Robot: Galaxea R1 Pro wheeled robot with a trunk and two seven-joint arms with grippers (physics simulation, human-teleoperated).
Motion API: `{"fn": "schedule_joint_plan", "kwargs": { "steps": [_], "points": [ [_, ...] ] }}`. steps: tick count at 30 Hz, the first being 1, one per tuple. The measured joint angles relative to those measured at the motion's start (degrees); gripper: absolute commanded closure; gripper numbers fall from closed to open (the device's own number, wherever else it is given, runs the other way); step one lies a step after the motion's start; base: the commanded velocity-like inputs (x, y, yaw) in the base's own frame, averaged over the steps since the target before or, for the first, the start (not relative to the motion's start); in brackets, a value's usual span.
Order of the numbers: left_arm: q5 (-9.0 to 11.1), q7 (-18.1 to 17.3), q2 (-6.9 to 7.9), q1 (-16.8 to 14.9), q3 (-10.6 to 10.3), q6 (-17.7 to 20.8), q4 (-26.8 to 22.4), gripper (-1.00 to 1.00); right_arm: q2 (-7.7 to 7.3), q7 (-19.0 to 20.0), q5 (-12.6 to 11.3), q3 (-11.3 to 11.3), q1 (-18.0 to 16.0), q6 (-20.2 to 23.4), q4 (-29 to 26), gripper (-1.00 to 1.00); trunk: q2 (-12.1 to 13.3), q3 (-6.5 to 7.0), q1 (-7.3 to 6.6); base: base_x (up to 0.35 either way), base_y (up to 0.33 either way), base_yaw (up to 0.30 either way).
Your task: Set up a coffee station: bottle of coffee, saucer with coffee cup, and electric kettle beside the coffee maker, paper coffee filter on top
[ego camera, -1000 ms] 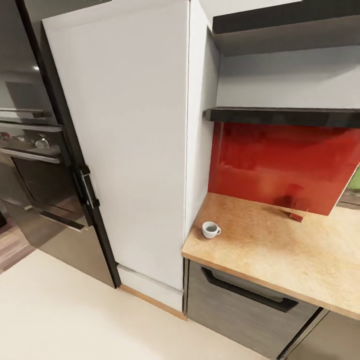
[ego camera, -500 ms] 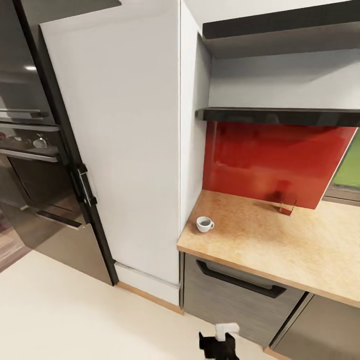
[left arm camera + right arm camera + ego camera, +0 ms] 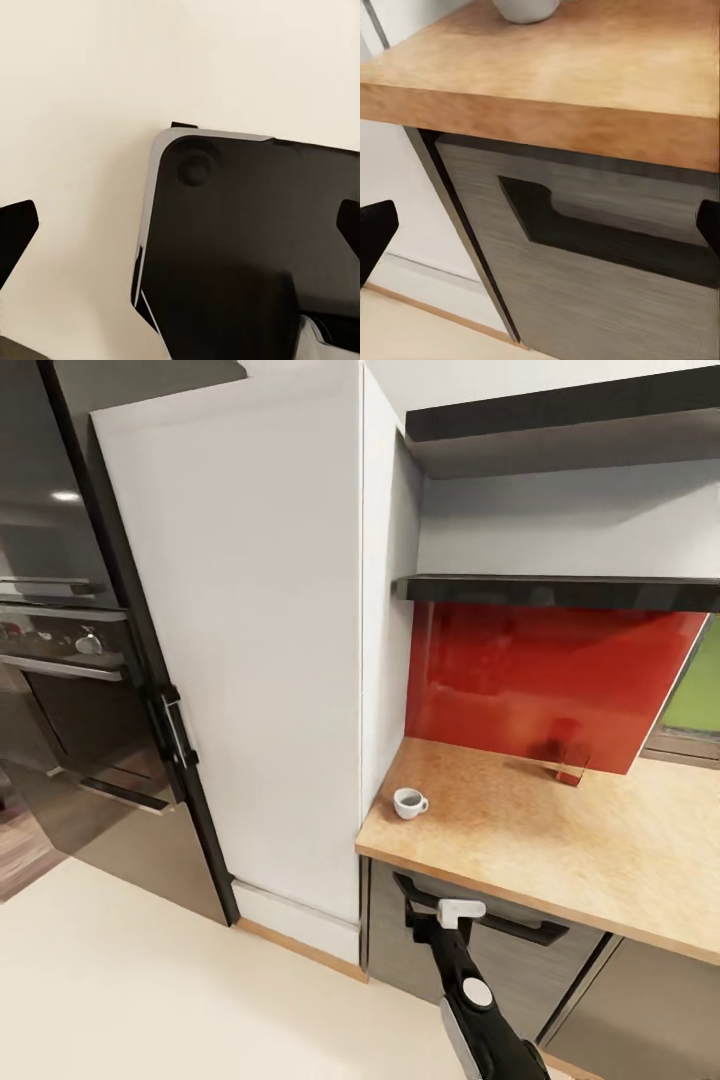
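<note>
One right arm (image 3: 470,980) reaches up toward the coffee cup (image 3: 408,802).

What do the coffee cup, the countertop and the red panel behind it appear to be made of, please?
The coffee cup looks like glazed white ceramic: smooth, uniformly white, with a slight sheen. The countertop seems to be wood or a wood-look laminate, judging by its warm mottled tan surface and thick matching edge. The red panel looks like glossy glass or acrylic, since it shows blurred reflections.
</note>
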Motion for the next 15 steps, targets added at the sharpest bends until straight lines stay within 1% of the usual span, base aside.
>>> {"fn": "schedule_joint_plan", "kwargs": {
  "steps": [3,5,8,10,12,13,14,15],
  "points": [
    [0.03,0.0,-0.09,0.0,0.01,-0.01,0.01,-1.0,0.0,-0.42,-0.43,-0.05,-0.86,0.05,-1.94,-1.0,0.0,0.0,-0.01,-0.013,0.003,0.0],
    [0.02,0.0,-0.11,0.0,-0.02,-0.01,0.01,-1.0,0.0,-1.9,-1.81,-0.07,-1.81,0.26,-5.12,-1.0,0.0,0.0,-0.01,-0.003,0.001,0.0],
    [-0.03,-0.01,-0.11,0.0,-0.02,-0.01,0.01,-1.0,0.0,-3.1,-2.91,-0.07,-3.51,1.11,-8.28,-1.0,0.0,0.0,-0.01,0.0,0.0,0.0],
    [-0.04,-0.04,-0.11,0.0,-0.05,-0.01,0.01,-1.0,0.0,-3.36,-3.1,-0.07,-5.26,3.94,-9.05,-1.0,0.0,0.0,-0.01,0.0,0.0,0.0],
    [-0.08,-0.06,-0.11,-0.01,-0.06,-0.01,0.01,-1.0,0.0,-3.51,-3.17,-0.07,-7.57,8.75,-9.37,-1.0,0.0,0.01,-0.01,0.0,0.0,0.0],
    [-0.1,-0.07,-0.11,0.0,-0.06,-0.01,0.01,-1.0,0.0,-3.57,-3.19,-0.08,-8.21,10.02,-9.39,-1.0,0.0,0.0,-0.01,0.0,0.0,0.0],
    [-0.11,-0.08,-0.11,0.0,-0.06,-0.01,0.01,-1.0,0.0,-3.77,-3.2,-0.09,-9.9,13.27,-9.39,-1.0,0.01,0.01,-0.01,0.0,0.0,0.0],
    [-0.12,-0.08,-0.11,0.0,-0.07,-0.01,0.01,-1.0,0.0,-3.97,-3.19,-0.11,-11.05,15.39,-9.41,-1.0,0.0,0.01,-0.01,0.0,0.0,0.0]
  ]
}}
